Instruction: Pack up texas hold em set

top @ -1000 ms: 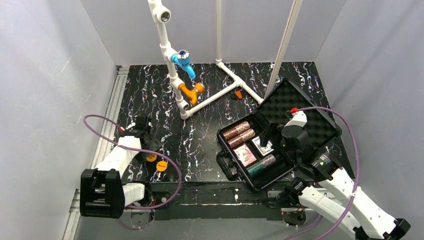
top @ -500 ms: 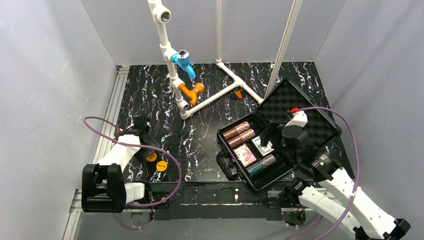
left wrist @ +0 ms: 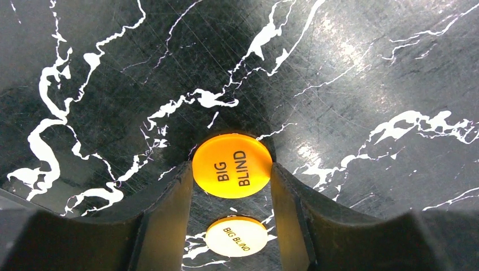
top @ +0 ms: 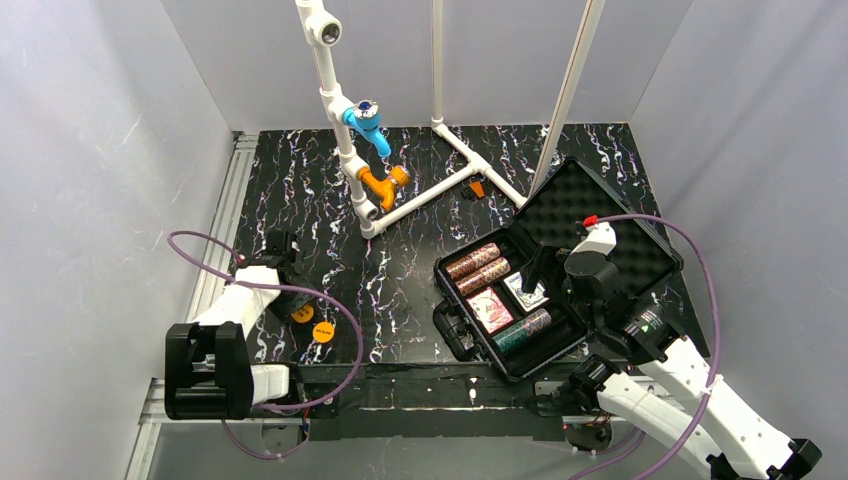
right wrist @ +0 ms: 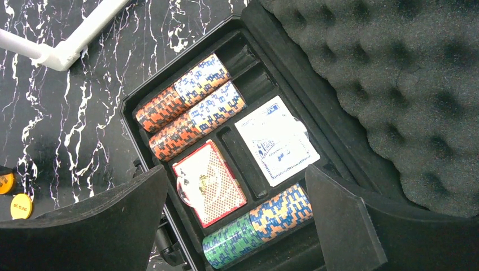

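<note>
Left hand [left wrist: 231, 169] is narrow, down at the bench [left wrist: 339, 84]. Its fingers [left wrist: 172, 209] sit either side of the orange BIG BLIND disc [left wrist: 232, 165] and look to touch its edge on both sides. We count that as a grip on the disc. We can't tell if the disc is off the bench yet. A second disc [left wrist: 236, 237], paler, lies flat just in front of it, between the fingers and untouched.

Right hand [right wrist: 237, 169] is wide and holds nothing. It hovers above the open case [right wrist: 183, 63].

Progress, our read: mostly packed. Already in the tray:
- two red-brown chip rolls [right wrist: 189, 107], side by side
- a green roll [right wrist: 257, 226] at the near edge
- two card decks [right wrist: 210, 183] between them, one red-backed, one blue and white

Lid is up, with the foam lining [right wrist: 395, 84] showing. Left to do: both discs into the case, then shut the lid.

The discs are on the left of the bench, well apart from the case on the right. So the gripped disc needs a carry across. The white pipe frame [top: 400, 205] stands at the back, out of that path.
</note>
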